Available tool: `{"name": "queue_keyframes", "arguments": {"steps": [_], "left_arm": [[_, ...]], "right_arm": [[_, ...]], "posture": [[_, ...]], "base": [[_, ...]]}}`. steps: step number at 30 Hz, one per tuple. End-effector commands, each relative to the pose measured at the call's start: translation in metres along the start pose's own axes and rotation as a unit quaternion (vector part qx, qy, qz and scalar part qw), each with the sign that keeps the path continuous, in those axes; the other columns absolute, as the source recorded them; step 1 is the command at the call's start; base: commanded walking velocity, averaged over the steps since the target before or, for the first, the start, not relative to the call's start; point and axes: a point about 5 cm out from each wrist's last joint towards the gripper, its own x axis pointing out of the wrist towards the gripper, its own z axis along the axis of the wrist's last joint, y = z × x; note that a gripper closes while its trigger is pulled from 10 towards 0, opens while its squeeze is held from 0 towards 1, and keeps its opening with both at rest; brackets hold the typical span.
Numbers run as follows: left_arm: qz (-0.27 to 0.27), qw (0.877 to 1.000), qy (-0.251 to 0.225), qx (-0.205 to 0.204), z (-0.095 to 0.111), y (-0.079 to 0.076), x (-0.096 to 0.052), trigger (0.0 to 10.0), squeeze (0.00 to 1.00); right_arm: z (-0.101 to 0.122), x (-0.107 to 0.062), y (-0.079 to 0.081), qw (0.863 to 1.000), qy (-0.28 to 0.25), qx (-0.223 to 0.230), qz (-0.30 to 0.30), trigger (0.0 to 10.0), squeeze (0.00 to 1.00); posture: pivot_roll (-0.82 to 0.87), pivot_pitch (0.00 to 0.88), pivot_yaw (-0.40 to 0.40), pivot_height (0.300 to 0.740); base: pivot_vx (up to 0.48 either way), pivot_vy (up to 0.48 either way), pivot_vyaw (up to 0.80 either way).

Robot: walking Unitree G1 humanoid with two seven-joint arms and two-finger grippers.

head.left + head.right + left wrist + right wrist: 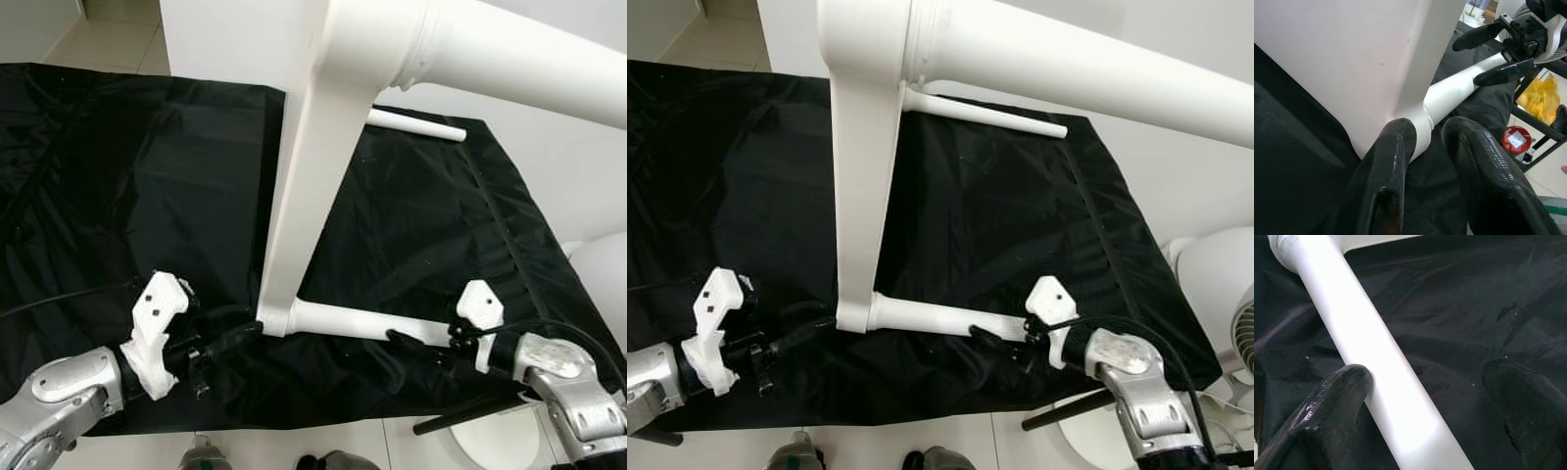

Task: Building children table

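The tabletop stands on edge on a black cloth, with legs fitted, one of them at the back. The left gripper is parted at the corner joint; the right gripper straddles the lower leg, released.

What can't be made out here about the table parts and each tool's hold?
- Table top: cut off by the upper edge in the eye views, so its full shape is unknown.
- Near leg: right tool covers its far end; the right wrist view shows it between spread fingers, contact unclear.
- Left tool: fingers flank the leg joint; grip uncertain.
- Upper leg: runs out of frame.
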Motion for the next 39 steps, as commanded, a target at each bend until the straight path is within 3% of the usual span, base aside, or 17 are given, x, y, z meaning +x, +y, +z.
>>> {"name": "queue_keyframes", "arguments": {"steps": [1, 6, 12, 19, 21, 23, 29, 33, 34, 37, 39], "left_arm": [[-0.14, 0.99, 0.0, 0.003, 0.003, -0.017, 0.0, 10.0, 0.0], [-0.137, 0.991, -0.001, -0.003, 0.001, -0.016, 0.002, 10.0, 0.0], [-0.138, 0.99, -0.006, -0.004, 0.0, -0.016, 0.005, 10.0, 0.0], [-0.137, 0.99, -0.017, -0.004, 0.005, -0.017, 0.012, 10.0, 0.0], [-0.109, 0.994, -0.028, -0.003, 0.009, -0.014, 0.016, 10.0, 0.0], [-0.096, 0.995, -0.035, 0.005, 0.01, -0.013, 0.019, 10.0, 0.0], [-0.054, 0.997, -0.052, 0.034, 0.013, -0.011, 0.03, 10.0, 0.0], [-0.038, 0.997, -0.06, 0.033, 0.015, -0.011, 0.034, 10.0, 0.0], [-0.032, 0.997, -0.067, 0.027, 0.017, -0.01, 0.035, 10.0, 1.0], [-0.02, 0.997, -0.073, 0.022, 0.019, -0.009, 0.035, 10.0, 1.0], [0.003, 0.997, -0.068, 0.042, 0.02, -0.007, 0.034, 10.0, 1.0]], "right_arm": [[-0.006, -0.001, -0.005, 1.0, 0.011, -0.001, -0.022, 10.0, 0.0], [-0.012, -0.006, -0.018, 0.997, 0.018, -0.007, -0.074, 10.0, 0.0], [-0.007, -0.002, -0.027, 0.99, -0.016, -0.01, -0.138, 10.0, 0.0], [0.0, 0.0, -0.021, 0.99, -0.06, 0.019, -0.122, 10.0, 0.0], [0.014, 0.0, -0.007, 0.988, -0.108, 0.056, -0.093, 10.0, 0.0], [0.017, 0.0, -0.002, 0.987, -0.118, 0.07, -0.086, 10.0, 0.0], [0.024, -0.001, 0.004, 0.978, -0.149, 0.101, -0.106, 10.0, 0.0], [0.027, -0.002, 0.006, 0.974, -0.159, 0.108, -0.118, 10.0, 0.0], [0.029, -0.002, 0.008, 0.972, -0.166, 0.112, -0.125, 10.0, 0.0], [0.032, -0.004, 0.012, 0.968, -0.175, 0.12, -0.137, 10.0, 0.0], [0.034, -0.007, 0.014, 0.962, -0.181, 0.129, -0.157, 10.0, 0.0]], "posture": [[0.13, 0.086, -0.133, 0.74], [0.12, 0.09, -0.125, 0.74], [0.12, 0.093, -0.122, 0.74], [0.12, 0.095, -0.121, 0.74], [0.12, 0.099, -0.121, 0.74], [0.11, 0.098, -0.119, 0.74], [0.11, 0.099, -0.115, 0.74], [0.11, 0.098, -0.114, 0.74], [0.11, 0.096, -0.112, 0.74], [0.11, 0.094, -0.114, 0.74], [0.11, 0.092, -0.115, 0.74]], "base": [[0.0, 0.0, 0.0], [0.0, 0.0, 0.0], [0.0, 0.0, 0.0], [0.0, 0.0, 0.0], [0.0, 0.0, 0.0], [0.0, 0.0, 0.0], [0.0, 0.0, 0.0], [0.0, 0.0, 0.0], [0.0, 0.0, 0.0], [0.0, 0.0, 0.0], [0.0, 0.0, 0.0]]}}
